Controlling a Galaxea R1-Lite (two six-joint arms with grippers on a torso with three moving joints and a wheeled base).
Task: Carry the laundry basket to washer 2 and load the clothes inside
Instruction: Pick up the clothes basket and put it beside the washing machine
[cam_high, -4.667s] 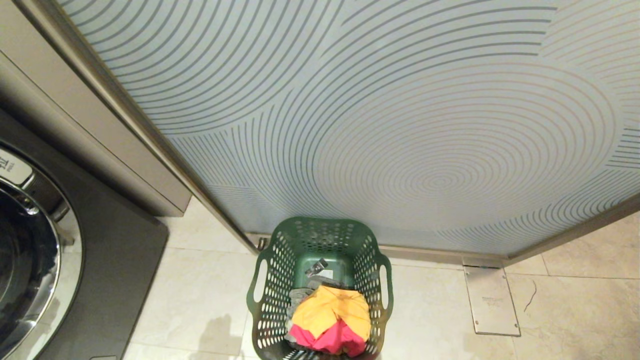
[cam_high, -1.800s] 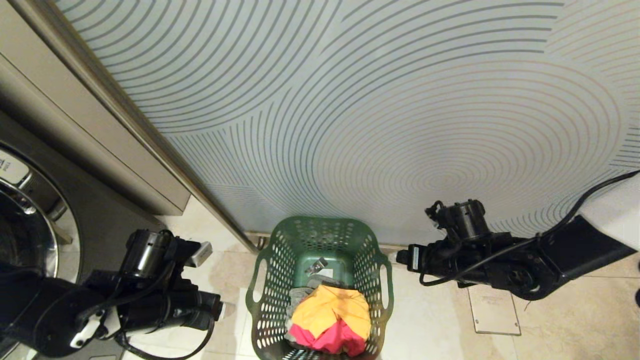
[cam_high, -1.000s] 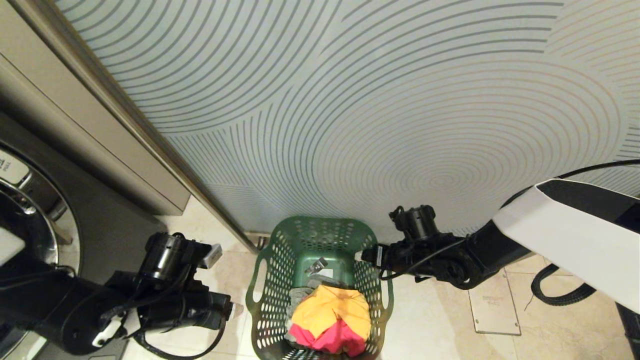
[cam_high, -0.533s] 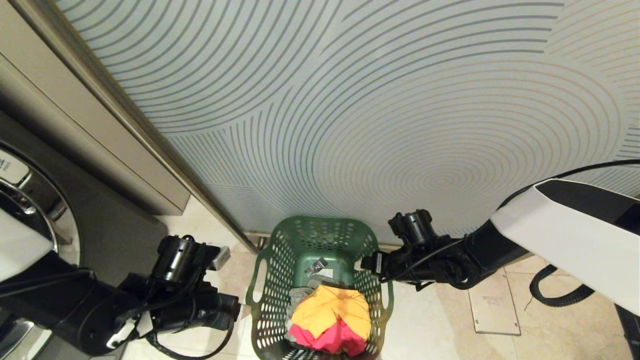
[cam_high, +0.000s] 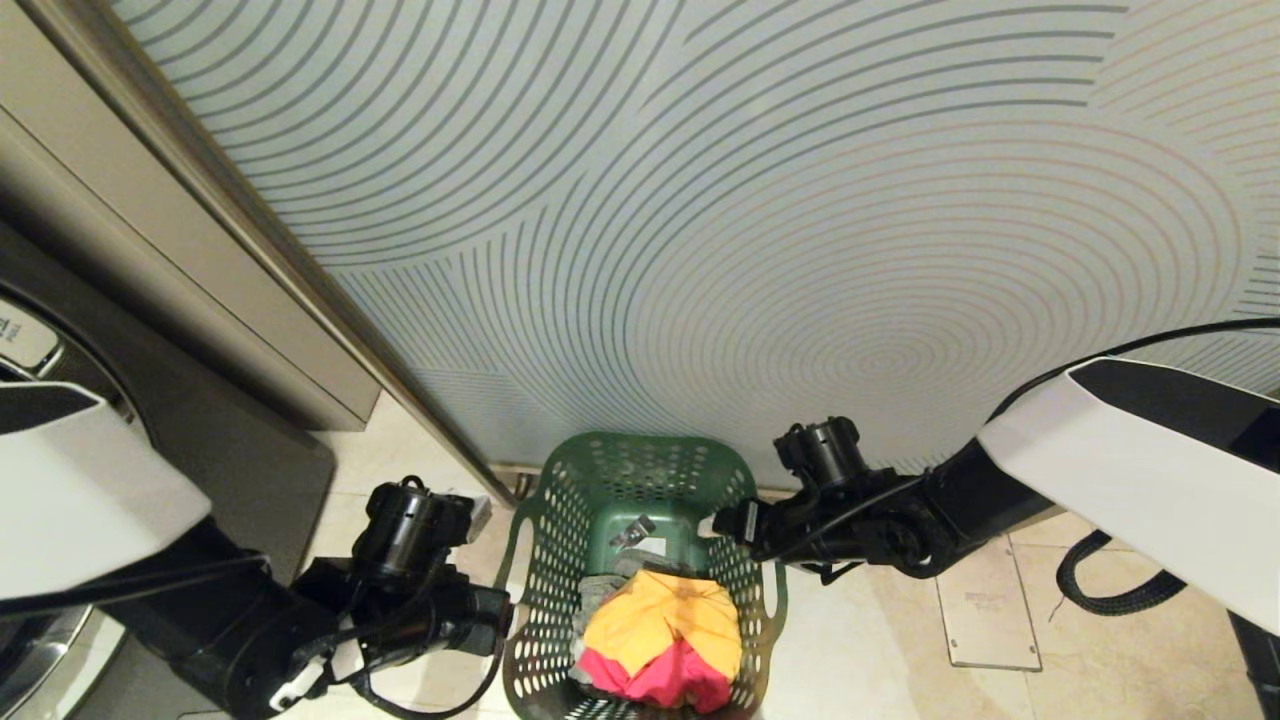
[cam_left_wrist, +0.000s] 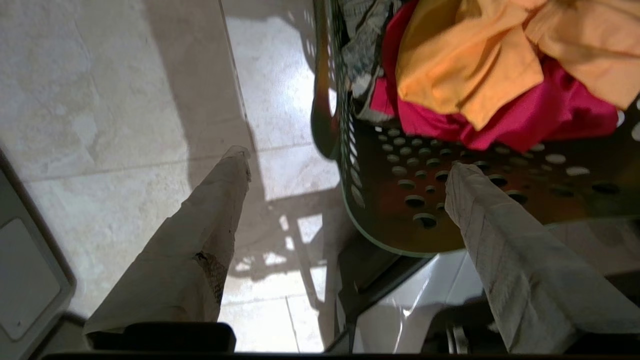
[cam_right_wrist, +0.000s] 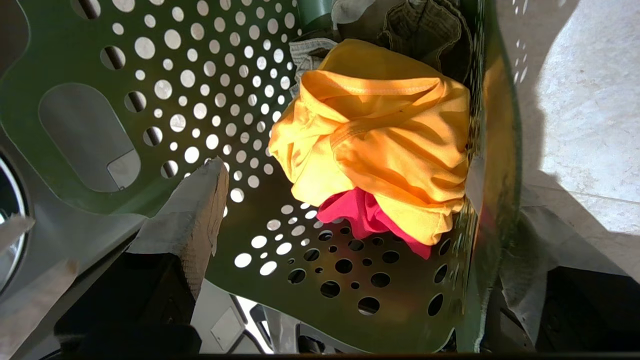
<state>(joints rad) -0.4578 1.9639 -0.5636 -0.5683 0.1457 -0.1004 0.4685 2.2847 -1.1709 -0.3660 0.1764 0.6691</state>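
The green perforated plastic basket (cam_high: 640, 480) stands on the pale tiled floor (cam_high: 880, 650) right in front of me, its far wall against the base of a frosted panel (cam_high: 700, 250) printed with curved grey lines. Oval handle cutouts show on its two sides. Inside lie the clothes: an orange garment (cam_high: 665, 620) on top, a pink one (cam_high: 655, 680) beneath it, and grey fabric (cam_high: 600, 595) towards the left wall. A small white label (cam_high: 650, 547) lies on the basket's floor, its writing too small to read.

My left gripper (cam_high: 497, 615) is low at the basket's left side, fingers spread wide. From its wrist camera, one taped finger (cam_left_wrist: 220, 200) stands over bare tile outside the basket and the other (cam_left_wrist: 480, 210) over the perforated wall, so the rim runs between them; I cannot tell if either touches it.

My right gripper (cam_high: 722, 522) sits at the right rim, also spread wide. Its wrist camera shows one finger (cam_right_wrist: 200, 200) inside the basket and the other (cam_right_wrist: 475, 180) hugging the right wall, with the wall between them, nothing pinched.

At the far left, a dark grey washer (cam_high: 190, 440) with a chrome door rim shows partly behind my left arm. A white tag (cam_high: 20, 335) on it carries tiny print I cannot read, and no numeral shows.
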